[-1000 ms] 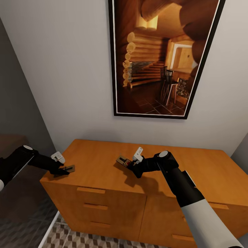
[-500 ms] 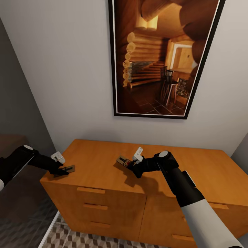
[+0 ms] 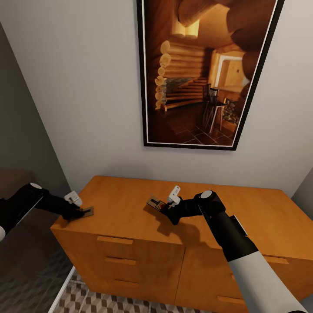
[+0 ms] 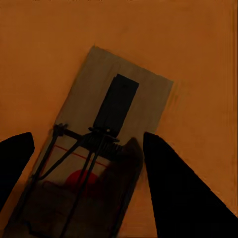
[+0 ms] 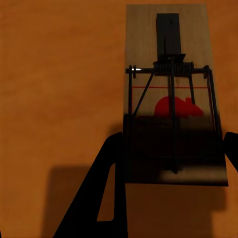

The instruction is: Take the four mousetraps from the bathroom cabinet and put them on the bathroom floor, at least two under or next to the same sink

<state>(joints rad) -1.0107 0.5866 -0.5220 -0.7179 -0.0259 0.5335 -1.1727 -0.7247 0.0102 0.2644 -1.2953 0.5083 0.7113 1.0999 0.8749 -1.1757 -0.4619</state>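
Orange-brown cabinet [image 3: 130,204] top carries two mousetraps [image 3: 154,202] [image 3: 87,211], each between pincer fingers.

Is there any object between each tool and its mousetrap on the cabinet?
Nothing visible. The left tool has its fingers on both sides of the left mousetrap, and the right tool likewise flanks the right mousetrap, above the cabinet top.

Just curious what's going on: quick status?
Left gripper open around tan wooden mousetrap; right gripper on another mousetrap. Both over orange-brown wooden cabinet. Nothing blocking.
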